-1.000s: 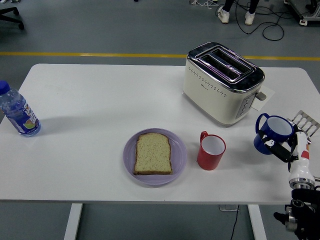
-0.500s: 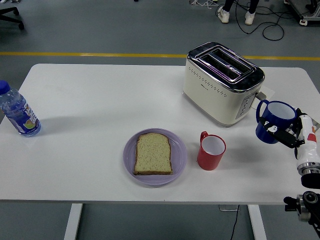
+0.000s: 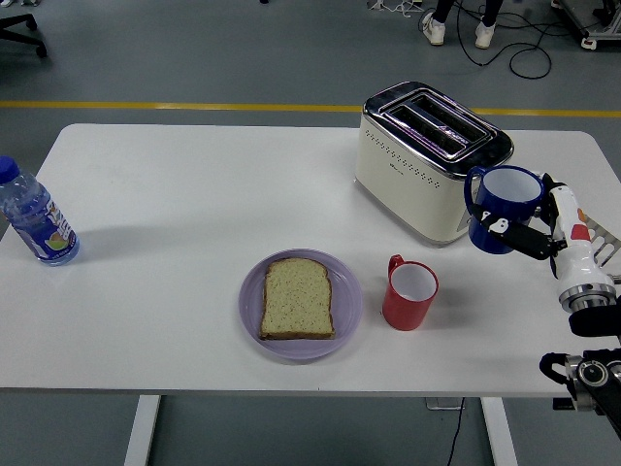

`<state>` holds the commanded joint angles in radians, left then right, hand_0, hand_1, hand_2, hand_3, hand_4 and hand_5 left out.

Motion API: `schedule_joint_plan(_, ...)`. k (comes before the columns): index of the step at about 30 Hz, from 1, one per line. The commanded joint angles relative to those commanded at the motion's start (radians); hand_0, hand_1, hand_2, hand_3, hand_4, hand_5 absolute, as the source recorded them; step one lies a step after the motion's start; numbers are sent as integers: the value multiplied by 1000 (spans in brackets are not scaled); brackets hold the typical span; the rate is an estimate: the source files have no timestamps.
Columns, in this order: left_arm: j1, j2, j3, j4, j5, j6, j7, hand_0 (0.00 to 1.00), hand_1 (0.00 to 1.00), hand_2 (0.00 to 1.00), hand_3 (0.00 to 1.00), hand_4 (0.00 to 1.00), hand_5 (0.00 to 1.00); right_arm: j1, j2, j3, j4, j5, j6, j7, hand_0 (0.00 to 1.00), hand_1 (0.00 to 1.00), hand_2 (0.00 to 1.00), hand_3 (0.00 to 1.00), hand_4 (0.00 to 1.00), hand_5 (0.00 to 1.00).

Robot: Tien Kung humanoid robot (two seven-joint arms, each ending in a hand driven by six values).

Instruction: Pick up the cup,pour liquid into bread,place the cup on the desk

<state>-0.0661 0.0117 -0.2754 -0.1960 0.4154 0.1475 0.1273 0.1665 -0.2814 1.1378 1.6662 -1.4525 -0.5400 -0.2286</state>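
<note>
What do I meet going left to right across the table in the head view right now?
Water bottle → purple plate with the bread slice on it → red cup → blue cup held in the right hand. The toaster stands farther back, spanning from above the plate's right edge to the blue cup.

I see the toaster w/ a glossy cream body and polished metal top; white table looks smooth, matt. Blue cup and red mug read glossy, bread rough and porous on a smooth lilac plate; water bottle, far left, clear plastic.
</note>
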Motion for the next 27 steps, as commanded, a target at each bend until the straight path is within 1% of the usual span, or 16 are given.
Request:
schedule_joint_plan(8,-4,1,-7,0,-3,0,1,632,640,651,503,237,860,91,-18,-95,-29,-25,18,-44,339,418,564,551,785,2)
schedule_joint_plan(13,-4,1,-7,0,-4,0,1,633,640,651,504,237,860,138,-20,-147,-45,-33,28,-62,341,418,564,550,782,2)
schedule_joint_plan(16,-3,1,-6,0,-5,0,1,633,639,651,504,237,859,182,-6,-184,-74,-59,36,-77,339,412,562,552,779,2)
schedule_joint_plan(22,-2,-1,-5,0,-7,0,1,632,639,651,503,235,855,238,21,-228,-103,-107,47,-97,335,411,561,552,781,2)
schedule_joint_plan(27,-3,-1,-6,0,-7,0,1,632,639,651,503,235,855,284,27,-272,-118,-150,63,-122,335,411,561,552,781,2)
